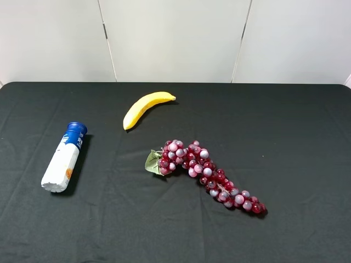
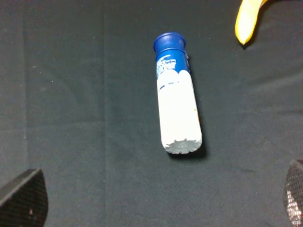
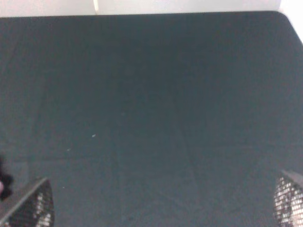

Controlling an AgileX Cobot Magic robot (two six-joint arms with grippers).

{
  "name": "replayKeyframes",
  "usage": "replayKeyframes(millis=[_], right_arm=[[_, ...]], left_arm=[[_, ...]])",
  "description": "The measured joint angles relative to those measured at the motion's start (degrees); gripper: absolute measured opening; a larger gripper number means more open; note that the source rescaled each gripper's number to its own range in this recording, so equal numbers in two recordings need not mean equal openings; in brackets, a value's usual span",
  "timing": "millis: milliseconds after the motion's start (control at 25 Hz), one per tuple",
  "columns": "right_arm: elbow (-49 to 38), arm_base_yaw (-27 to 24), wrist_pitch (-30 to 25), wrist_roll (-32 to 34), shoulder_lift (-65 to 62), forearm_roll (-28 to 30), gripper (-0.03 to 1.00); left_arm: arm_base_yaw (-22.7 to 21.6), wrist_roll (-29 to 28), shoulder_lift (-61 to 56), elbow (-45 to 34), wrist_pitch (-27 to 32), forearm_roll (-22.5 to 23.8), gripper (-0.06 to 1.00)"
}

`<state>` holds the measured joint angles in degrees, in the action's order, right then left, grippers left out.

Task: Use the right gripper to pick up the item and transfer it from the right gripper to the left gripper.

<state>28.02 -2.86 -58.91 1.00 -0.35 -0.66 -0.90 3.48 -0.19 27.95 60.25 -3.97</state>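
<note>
The item, a white bottle (image 1: 63, 159) with a blue cap, lies on its side on the black cloth at the left, cap pointing away from the front edge. It also shows in the left wrist view (image 2: 177, 109), lying apart from and ahead of my left gripper (image 2: 158, 201), which is open and empty. My right gripper (image 3: 158, 205) is open and empty over bare black cloth, with only its fingertips (image 3: 31, 208) showing. The bottle is out of the right wrist view. Neither gripper shows in the exterior high view.
A yellow banana (image 1: 145, 107) lies behind the table's middle; its tip shows in the left wrist view (image 2: 248, 21). A red grape bunch (image 1: 205, 172) lies at the centre, stretching toward the front right. The table's (image 1: 307, 137) far edge meets a white wall.
</note>
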Motion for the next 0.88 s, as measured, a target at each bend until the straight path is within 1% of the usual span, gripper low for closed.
replayKeyframes(millis=[880], right_arm=[[0.0, -0.5, 0.0, 0.0, 0.0, 0.0, 1.0]], left_arm=[[0.0, 0.0, 0.0, 0.0, 0.0, 0.0, 1.0]])
